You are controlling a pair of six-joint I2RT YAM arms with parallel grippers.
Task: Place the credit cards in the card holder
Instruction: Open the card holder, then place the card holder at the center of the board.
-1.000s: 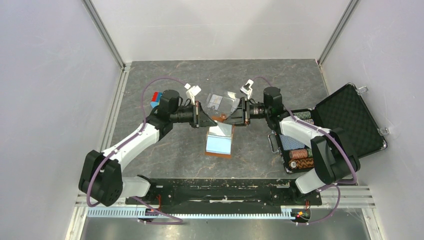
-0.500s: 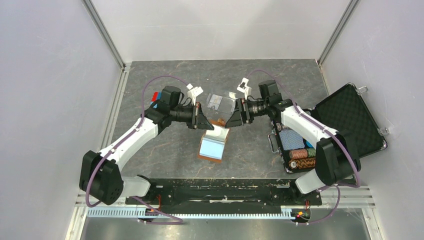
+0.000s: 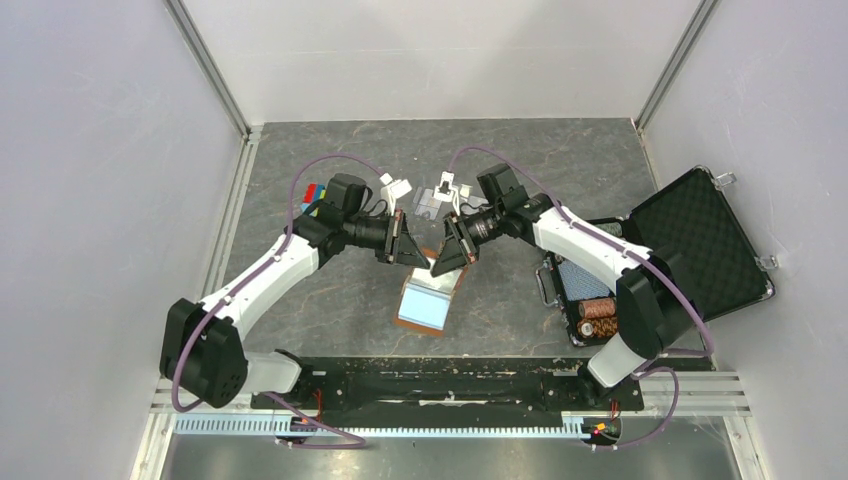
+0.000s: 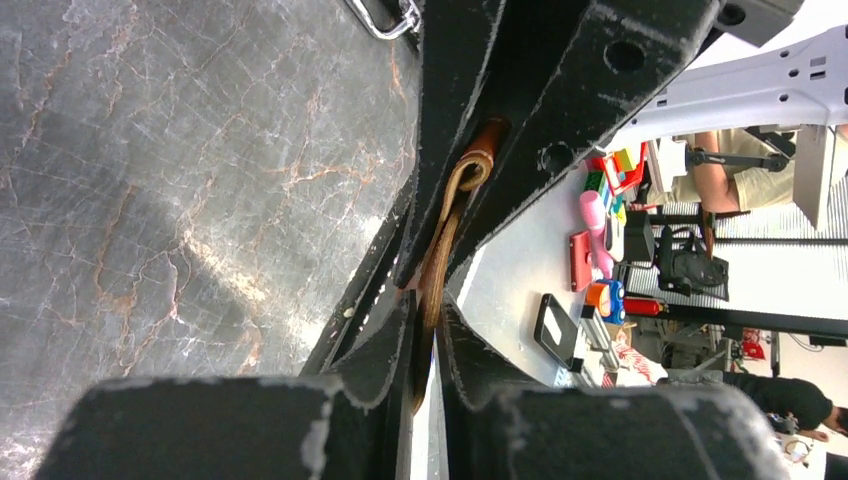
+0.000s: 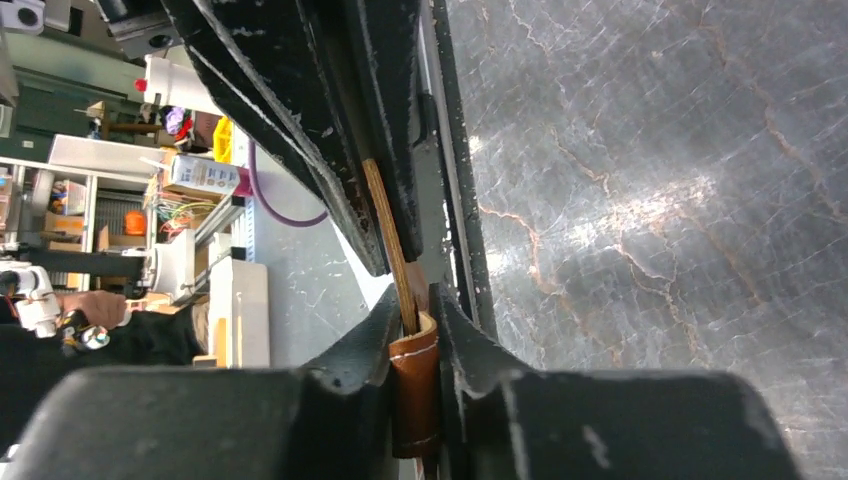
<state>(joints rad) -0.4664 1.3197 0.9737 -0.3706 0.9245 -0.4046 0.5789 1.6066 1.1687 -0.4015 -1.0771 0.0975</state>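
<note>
basically left gripper (image 3: 420,257) and right gripper (image 3: 440,264) both clamped tight on wallet (image 5: 412,378) at its far end; it lay lengthwise toward near side.

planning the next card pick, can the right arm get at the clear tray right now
Probably not yet: the right gripper is shut on the card holder, as is the left gripper. The clear tray lies just beyond them.

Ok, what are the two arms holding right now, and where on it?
The left gripper and right gripper both pinch the card holder by the leather at its far edge.
</note>
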